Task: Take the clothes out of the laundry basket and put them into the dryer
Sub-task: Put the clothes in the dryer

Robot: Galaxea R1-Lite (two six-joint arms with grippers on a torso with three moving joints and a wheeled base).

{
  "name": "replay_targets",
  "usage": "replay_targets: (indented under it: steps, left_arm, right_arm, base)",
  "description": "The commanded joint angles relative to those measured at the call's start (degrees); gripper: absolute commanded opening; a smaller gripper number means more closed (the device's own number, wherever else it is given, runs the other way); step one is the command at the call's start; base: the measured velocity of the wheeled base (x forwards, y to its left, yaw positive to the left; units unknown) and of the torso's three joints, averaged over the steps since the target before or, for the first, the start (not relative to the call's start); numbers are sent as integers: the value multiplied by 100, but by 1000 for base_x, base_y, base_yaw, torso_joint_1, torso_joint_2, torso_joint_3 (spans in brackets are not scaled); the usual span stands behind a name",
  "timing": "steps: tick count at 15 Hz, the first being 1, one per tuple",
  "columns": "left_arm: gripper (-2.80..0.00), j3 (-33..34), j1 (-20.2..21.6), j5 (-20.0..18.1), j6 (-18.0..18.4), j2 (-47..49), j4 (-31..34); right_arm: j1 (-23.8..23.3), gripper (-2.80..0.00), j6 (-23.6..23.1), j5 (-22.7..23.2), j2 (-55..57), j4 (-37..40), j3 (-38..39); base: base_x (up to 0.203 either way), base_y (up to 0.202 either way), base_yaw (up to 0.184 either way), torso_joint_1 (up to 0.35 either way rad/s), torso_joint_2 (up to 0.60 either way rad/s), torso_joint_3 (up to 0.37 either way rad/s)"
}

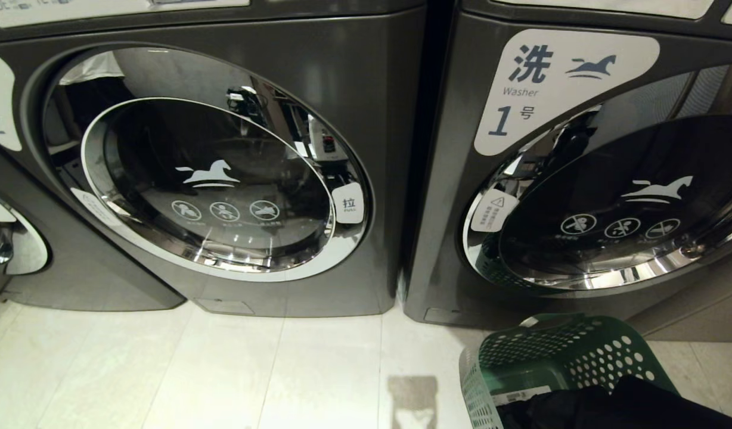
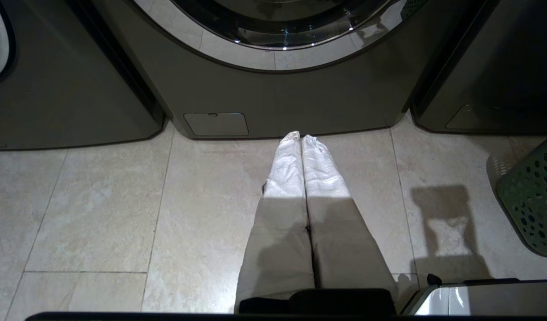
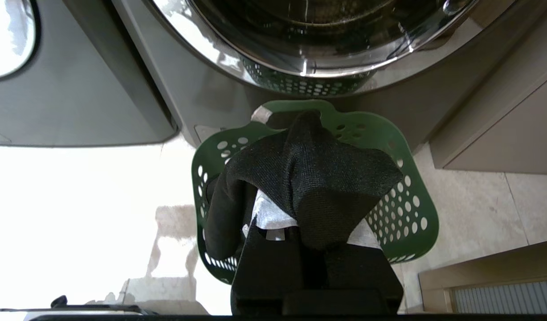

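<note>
Clothes (image 3: 309,178), dark and knitted, are hanging from our right gripper (image 3: 300,223), whose fingers are pinched tight on them above the green laundry basket (image 3: 407,209). That basket is sitting on the tiled floor (image 1: 223,369) in front of the washer (image 1: 580,179), right of the dryer (image 1: 223,167). Our left gripper (image 2: 302,147) is hanging with fingers pressed together, holding nothing.

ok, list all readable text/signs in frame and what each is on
"洗", "Washer", "1号", horse logo: white label on the right machine.
"拉", small print beneath unreadable: pull tab on the left machine's door.
Horse logo, three prohibition icons: both door glasses; captions too small.
Warning triangle sticker: text unreadable.
Basket tag: unreadable.
</note>
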Motion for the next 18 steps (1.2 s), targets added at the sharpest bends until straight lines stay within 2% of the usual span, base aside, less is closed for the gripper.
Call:
replay_targets:
  steps: [1, 18]
  left_arm:
    - [-280, -4, 0, -2, 2, -2, 2]
    - [-280, 4, 0, -2, 2, -2, -24]
  right_arm:
    - [1, -280, 2, -2, 11, -2, 0]
    - [1, -280, 19, -20, 11, -2, 0]
  base:
    - [0, 0, 0, 0, 0, 201]
    - [0, 0, 0, 1, 2, 203]
